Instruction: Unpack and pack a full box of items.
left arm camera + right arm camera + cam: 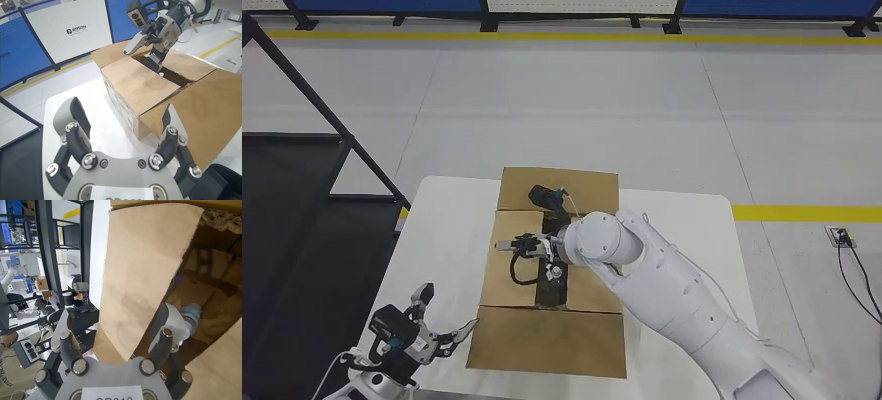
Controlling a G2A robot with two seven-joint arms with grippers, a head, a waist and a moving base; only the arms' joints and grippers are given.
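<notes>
- top view: the cardboard box (542, 345) sits mid-frame on the white worktop (442, 230), its front and back flaps folded outward and a dark opening at the centre.
- progress, as a judgement: the box is open and the one item i can make out is inside it, so unpacking looks barely begun. the rest of the unpacking and all of the repacking are left.
- contents: in the right wrist view a plastic bottle (191, 313) stands upright in the box opening at the right of the frame. the rest of the interior is too dark to tell what else is there.
- right gripper (115, 309): spread wide and holding nothing. it straddles one inner flap (140, 275), with one finger outside and the other inside the opening just beside the bottle. i cannot tell whether that finger touches it.
- left wrist view: the right gripper (141, 57) shows at upper centre, dipping into the gap between the flaps.
- left gripper (122, 103): also spread wide and holding nothing. it hangs over the worktop at the lower left of the top view (450, 306), near a corner of the box but apart from it.
</notes>
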